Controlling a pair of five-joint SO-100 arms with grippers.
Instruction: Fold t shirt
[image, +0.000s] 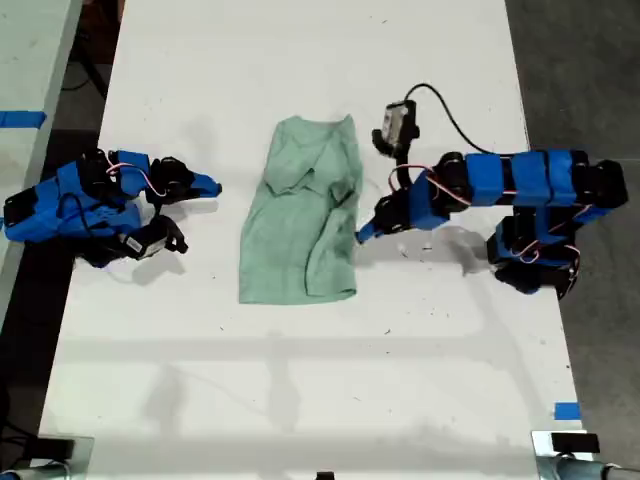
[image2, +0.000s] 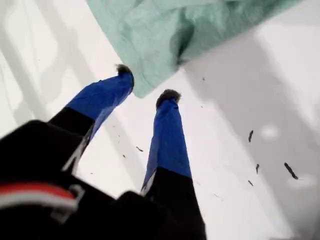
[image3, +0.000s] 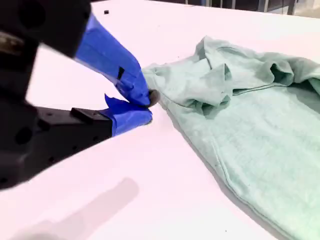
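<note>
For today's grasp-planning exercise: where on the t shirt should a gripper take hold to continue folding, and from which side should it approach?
Probably the long edge of the t shirt on the exterior view's right, where loose fabric is bunched and raised. My first gripper is open beside that edge, so approach low from that side and pinch the raised fold.

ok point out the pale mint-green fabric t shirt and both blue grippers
pale mint-green fabric t shirt (image: 300, 240): exterior view, flat lower body panel.
my first gripper (image2: 148, 87): first wrist view, gap between open fingertips.
my second gripper (image3: 148, 106): second wrist view, closed tips.
</note>
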